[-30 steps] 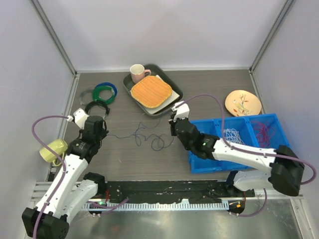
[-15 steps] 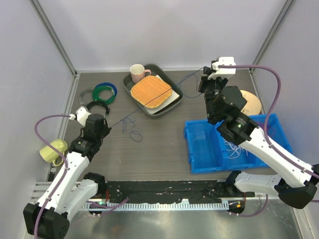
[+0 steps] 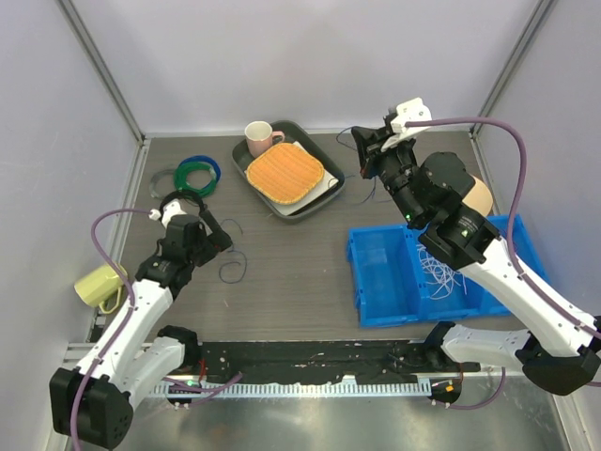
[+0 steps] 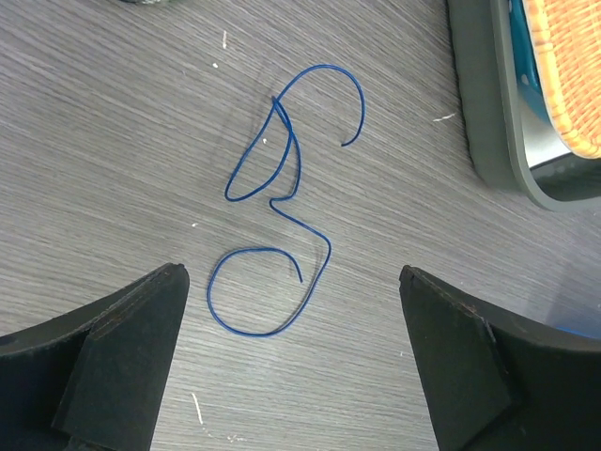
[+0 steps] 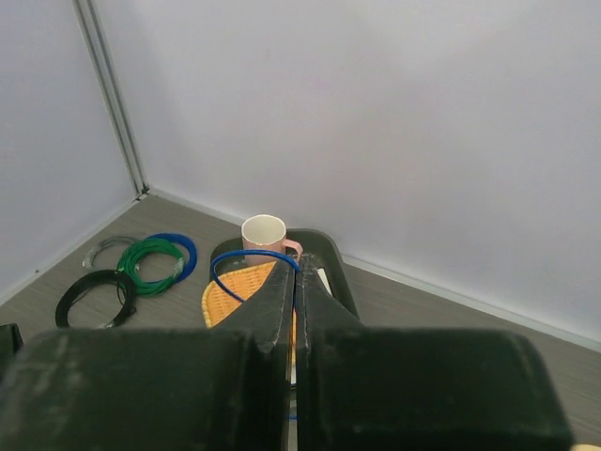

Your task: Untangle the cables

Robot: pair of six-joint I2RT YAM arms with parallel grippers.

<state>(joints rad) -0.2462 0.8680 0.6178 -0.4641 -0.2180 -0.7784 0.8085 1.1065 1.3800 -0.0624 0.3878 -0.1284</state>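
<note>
A thin blue cable (image 4: 282, 202) lies in loose loops on the grey table, both of its ends showing; from above it is seen as the blue cable (image 3: 230, 271). My left gripper (image 4: 291, 274) hovers over it, open, with nothing between its fingers; in the top view the left gripper (image 3: 222, 241) is just left of the loops. My right gripper (image 3: 362, 156) is raised high near the back, shut on another blue cable (image 5: 246, 259) that loops out of its tips and hangs down (image 3: 372, 186). White cables (image 3: 438, 271) lie in the blue bin (image 3: 376, 282).
A dark tray (image 3: 331, 169) holds a pink mug (image 3: 259, 137) and an orange woven mat (image 3: 285, 172). Black (image 3: 178, 202), green and blue ring coils (image 3: 199, 171) lie at back left. A yellow-green mug (image 3: 97, 284) sits at the left edge. A plate (image 3: 479, 195) shows behind the right arm.
My left gripper has opened and let go of the blue strand. The taut line between the grippers is gone; one cable now lies on the table, and the right gripper stays raised with the other.
</note>
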